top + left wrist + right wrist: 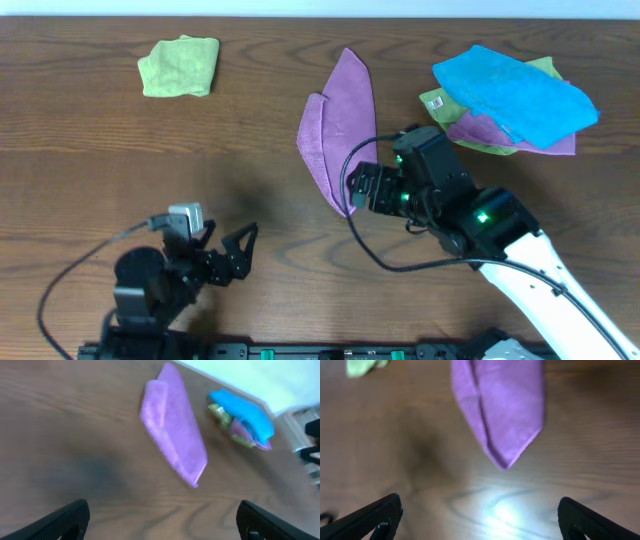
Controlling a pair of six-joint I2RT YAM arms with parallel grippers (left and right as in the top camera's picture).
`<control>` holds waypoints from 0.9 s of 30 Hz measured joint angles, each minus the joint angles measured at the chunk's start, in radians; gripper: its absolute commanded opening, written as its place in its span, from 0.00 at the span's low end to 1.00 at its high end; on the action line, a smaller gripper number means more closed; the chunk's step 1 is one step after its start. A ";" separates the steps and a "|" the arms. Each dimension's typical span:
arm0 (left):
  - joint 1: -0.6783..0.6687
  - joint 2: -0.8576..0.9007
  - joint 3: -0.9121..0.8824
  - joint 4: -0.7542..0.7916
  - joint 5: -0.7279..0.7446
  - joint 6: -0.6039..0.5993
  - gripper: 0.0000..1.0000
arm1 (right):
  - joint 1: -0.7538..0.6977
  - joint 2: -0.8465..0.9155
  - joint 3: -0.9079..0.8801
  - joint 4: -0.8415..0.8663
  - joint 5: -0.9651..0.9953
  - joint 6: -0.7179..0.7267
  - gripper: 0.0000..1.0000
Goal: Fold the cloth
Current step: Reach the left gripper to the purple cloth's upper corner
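Observation:
The cloth (338, 125) is magenta-purple and lies folded into a long narrow shape at the middle of the table, one layer over another. My right gripper (356, 190) is open just short of its near pointed end. In the right wrist view that end of the cloth (502, 405) lies ahead of the right gripper (480, 517), with only bare wood between the jaws. My left gripper (235, 255) is open near the front left, well away from the cloth. The left wrist view shows the cloth (172, 422) far ahead of the left gripper (162, 520), which holds nothing.
A light green cloth (180, 66) lies folded at the back left. At the back right, a bright blue cloth (515, 92) lies on top of a pile with green and purple cloths under it. The right arm's black cable (385, 262) loops over the table.

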 measured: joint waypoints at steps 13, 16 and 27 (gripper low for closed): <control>-0.002 0.779 0.721 -0.296 -0.146 0.262 0.95 | -0.040 -0.003 -0.326 0.404 0.024 0.278 0.99; -0.015 0.948 0.883 -0.397 -0.159 0.324 0.95 | -0.047 -0.003 -0.370 0.474 -0.013 0.278 0.99; -0.168 1.371 1.321 -0.555 -0.344 0.577 0.95 | -0.065 -0.003 -0.572 0.830 -0.130 0.295 0.99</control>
